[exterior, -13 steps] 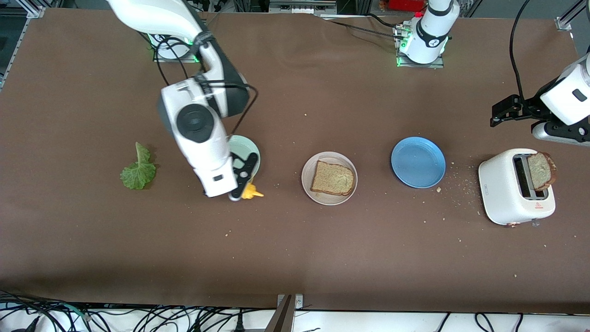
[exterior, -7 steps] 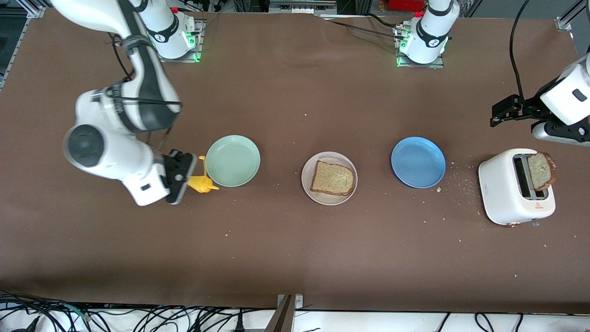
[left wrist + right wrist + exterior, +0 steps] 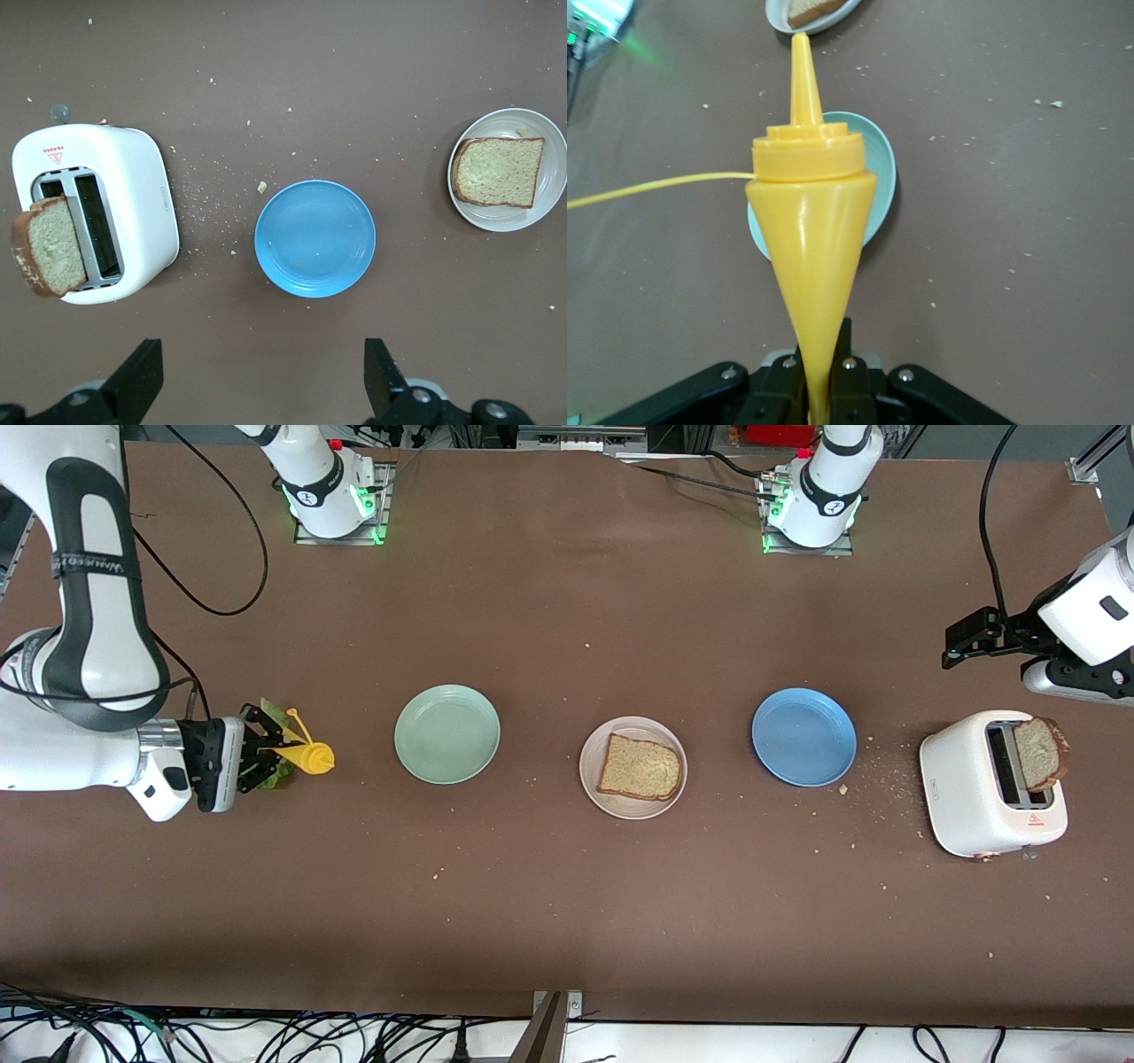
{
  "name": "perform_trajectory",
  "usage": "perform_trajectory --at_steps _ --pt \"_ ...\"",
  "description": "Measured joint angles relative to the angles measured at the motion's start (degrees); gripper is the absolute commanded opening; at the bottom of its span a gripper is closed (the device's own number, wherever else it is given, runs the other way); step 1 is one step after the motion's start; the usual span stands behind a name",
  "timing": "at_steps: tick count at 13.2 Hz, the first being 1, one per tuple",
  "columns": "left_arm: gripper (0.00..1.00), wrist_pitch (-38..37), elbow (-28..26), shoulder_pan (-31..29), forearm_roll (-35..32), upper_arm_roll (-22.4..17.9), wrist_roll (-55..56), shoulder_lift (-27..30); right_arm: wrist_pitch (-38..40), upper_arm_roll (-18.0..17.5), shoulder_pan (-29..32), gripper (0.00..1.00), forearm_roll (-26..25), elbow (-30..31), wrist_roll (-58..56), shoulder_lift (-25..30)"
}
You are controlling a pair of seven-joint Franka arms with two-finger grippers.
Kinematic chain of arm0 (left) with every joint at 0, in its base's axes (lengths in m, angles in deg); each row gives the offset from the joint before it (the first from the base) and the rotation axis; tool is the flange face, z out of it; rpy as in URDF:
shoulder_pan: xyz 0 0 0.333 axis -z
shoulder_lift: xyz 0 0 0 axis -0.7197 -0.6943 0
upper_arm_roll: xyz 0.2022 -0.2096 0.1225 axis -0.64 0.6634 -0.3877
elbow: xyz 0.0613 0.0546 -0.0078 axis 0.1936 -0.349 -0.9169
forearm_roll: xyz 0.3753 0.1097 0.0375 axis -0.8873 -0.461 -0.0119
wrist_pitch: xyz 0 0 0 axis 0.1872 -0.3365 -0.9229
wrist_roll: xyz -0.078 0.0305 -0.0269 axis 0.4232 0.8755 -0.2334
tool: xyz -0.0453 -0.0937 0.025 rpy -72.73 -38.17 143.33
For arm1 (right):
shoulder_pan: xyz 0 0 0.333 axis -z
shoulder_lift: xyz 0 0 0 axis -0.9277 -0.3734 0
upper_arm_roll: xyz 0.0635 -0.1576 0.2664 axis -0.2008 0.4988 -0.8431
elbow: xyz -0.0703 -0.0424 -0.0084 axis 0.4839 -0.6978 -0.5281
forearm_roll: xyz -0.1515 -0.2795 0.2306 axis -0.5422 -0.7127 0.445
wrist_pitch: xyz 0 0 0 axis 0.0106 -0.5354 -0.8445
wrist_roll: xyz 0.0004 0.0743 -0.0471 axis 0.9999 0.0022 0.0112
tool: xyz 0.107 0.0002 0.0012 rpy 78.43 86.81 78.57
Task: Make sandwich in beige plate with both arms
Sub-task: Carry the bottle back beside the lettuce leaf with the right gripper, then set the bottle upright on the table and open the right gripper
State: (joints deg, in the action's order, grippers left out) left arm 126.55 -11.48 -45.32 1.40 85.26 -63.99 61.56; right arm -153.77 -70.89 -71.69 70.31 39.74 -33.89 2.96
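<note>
Both pincers: right pincer [image 3: 257, 757] clamps yellow bottle [image 3: 306, 756], hiding lettuce [image 3: 282, 776]; left pincer [image 3: 257, 376] wide, fingertips visible.

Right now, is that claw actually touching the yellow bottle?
Touching. The right wrist view shows the right gripper shut on the yellow squeeze bottle, whose narrow end sits pinched between its fingers.

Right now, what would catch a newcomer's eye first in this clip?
The right gripper is shut on a yellow squeeze bottle, held over the lettuce leaf at the right arm's end. Mid-table, one bread slice lies on the beige plate; another slice sticks out of the white toaster.
</note>
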Motion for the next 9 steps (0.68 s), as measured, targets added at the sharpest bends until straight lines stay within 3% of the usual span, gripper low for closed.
perform_trajectory --at_steps 5,9 --pt "1.0 0.0 0.0 0.0 0.0 0.0 0.0 0.0 6.5 -0.1 5.1 0.0 13.3 7.1 -17.8 -3.5" --pt "1.0 0.0 0.0 0.0 0.0 0.0 0.0 0.0 14.2 -0.1 10.3 0.0 16.7 7.6 -31.7 -10.7"
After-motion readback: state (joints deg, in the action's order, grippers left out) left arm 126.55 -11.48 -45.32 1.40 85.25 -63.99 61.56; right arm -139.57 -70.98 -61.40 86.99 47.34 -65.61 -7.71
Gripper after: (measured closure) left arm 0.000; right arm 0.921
